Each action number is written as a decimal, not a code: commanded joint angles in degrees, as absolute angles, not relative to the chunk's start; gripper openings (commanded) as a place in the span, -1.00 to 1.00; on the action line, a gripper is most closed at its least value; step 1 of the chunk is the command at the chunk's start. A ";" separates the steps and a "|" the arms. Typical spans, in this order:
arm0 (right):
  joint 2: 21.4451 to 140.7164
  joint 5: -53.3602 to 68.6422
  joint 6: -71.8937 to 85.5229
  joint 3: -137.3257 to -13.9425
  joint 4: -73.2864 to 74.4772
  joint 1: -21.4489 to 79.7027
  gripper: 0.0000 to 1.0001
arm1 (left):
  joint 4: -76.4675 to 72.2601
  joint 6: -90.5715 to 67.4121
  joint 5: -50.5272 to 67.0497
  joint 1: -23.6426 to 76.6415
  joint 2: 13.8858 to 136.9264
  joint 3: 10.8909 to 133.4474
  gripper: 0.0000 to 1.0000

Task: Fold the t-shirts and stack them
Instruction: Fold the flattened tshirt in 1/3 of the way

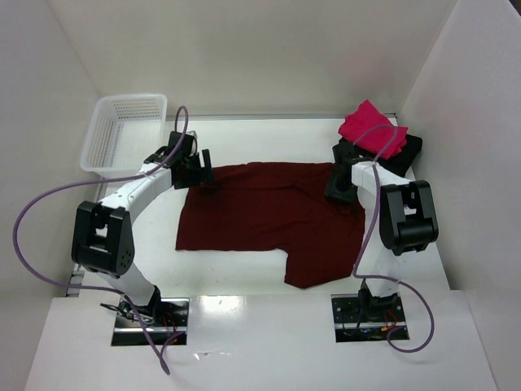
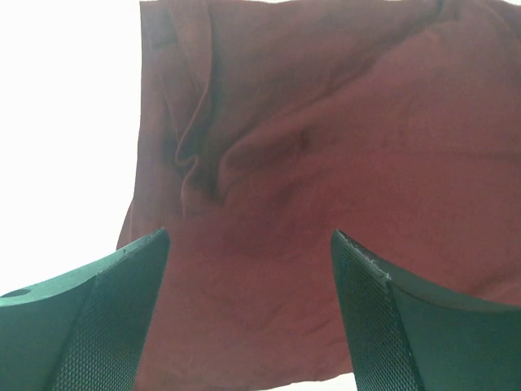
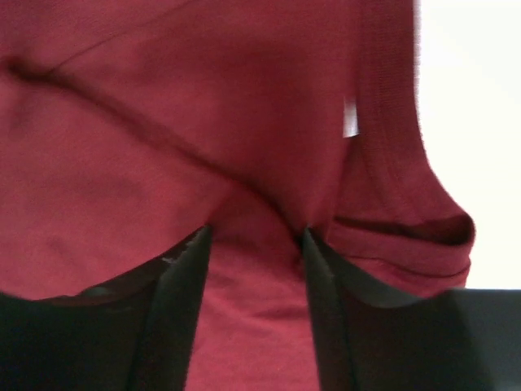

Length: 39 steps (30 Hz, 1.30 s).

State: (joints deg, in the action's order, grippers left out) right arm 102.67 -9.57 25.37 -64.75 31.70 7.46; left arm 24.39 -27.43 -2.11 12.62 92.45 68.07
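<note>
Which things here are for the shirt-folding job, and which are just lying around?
For the job:
maroon t-shirt
folded pink-red shirt
black shirt under the pink-red one

Just lying about:
white basket, far left corner

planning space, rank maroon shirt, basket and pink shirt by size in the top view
1. maroon shirt, by far the largest
2. basket
3. pink shirt, somewhat smaller than the basket

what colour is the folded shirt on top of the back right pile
The folded shirt is bright pink-red; top external view shows it best.
</note>
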 commanded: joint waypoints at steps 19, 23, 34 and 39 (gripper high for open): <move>96.49 4.39 24.69 -74.52 27.61 15.22 0.32 | 20.92 -28.57 -8.22 8.88 109.79 82.92 0.50; 98.43 4.39 25.05 -76.37 26.72 16.78 0.32 | 21.07 -27.51 -11.07 8.88 113.10 87.17 0.43; 100.89 2.55 25.05 -77.96 27.42 16.79 0.34 | 23.73 -24.35 -12.91 8.88 118.92 91.41 0.34; 101.43 3.08 25.05 -77.31 27.38 16.79 0.34 | 24.35 -23.73 -11.69 8.88 118.92 90.22 0.31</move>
State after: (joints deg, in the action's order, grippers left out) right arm 100.91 3.62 24.80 -75.44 29.10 16.38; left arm 24.05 -25.41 -12.03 9.13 118.98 91.00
